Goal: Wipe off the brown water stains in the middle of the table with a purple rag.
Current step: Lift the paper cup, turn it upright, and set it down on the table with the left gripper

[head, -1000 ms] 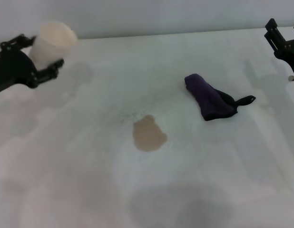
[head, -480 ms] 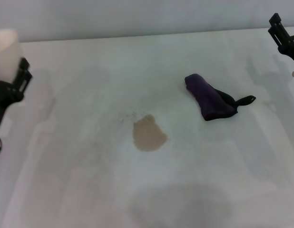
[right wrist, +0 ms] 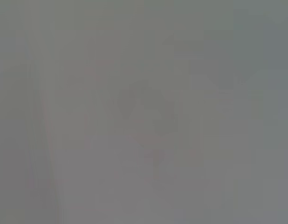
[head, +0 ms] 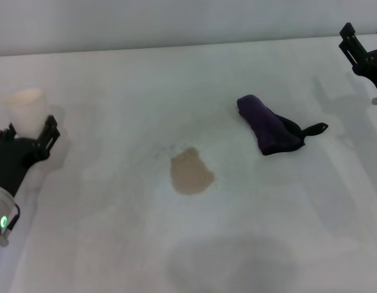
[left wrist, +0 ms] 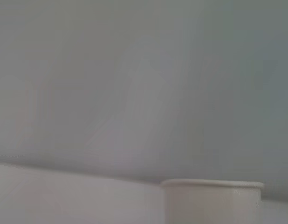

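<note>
The brown water stain (head: pixel 190 172) is a small tan blotch in the middle of the white table (head: pixel 194 91). The purple rag (head: pixel 269 125) lies bunched to the right of the stain, its black loop tab pointing right. My left gripper (head: pixel 27 133) is at the table's left edge, shut on a white paper cup (head: pixel 26 110) that stands upright; the cup also shows in the left wrist view (left wrist: pixel 212 200). My right gripper (head: pixel 364 39) is open and empty at the far right, beyond the rag and apart from it.
A grey wall (head: pixel 176 21) runs behind the table's far edge. Faint grey shadows lie on the near part of the table (head: pixel 231 262). The right wrist view shows only a grey blur.
My left gripper has carried the paper cup from the far left down toward the near left of the table. The right gripper has barely shifted. Rag and stain have not moved.
</note>
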